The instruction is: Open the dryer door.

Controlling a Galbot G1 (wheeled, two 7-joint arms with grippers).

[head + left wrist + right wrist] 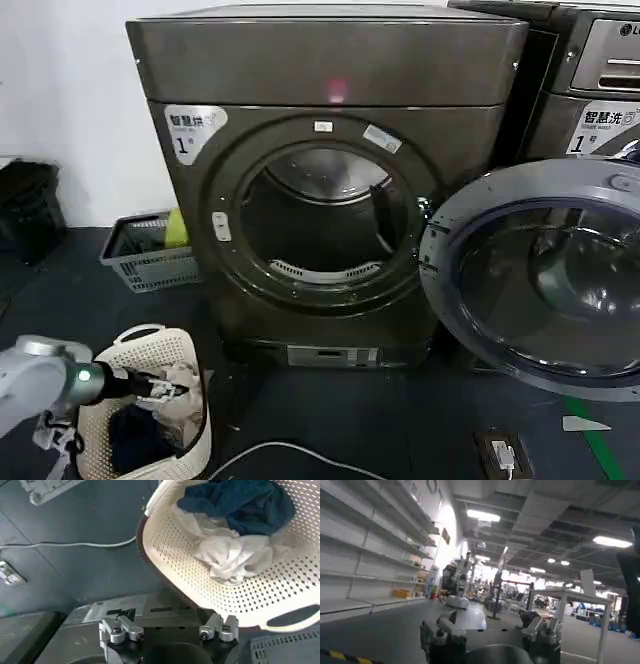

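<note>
The dryer door stands swung wide open to the right of the dryer, its grey inner face and dark glass centre turned toward me. The round drum opening is uncovered, and the drum looks empty. My left gripper is low at the front left, over the white laundry basket and far from the door. In the left wrist view that left gripper is open with nothing between its fingers. My right gripper is open too, holds nothing, and points out into the room.
A white laundry basket with clothes sits on the floor at front left. Left of the dryer is a grey crate. A white cable and a power strip lie on the floor. A second machine stands at back right.
</note>
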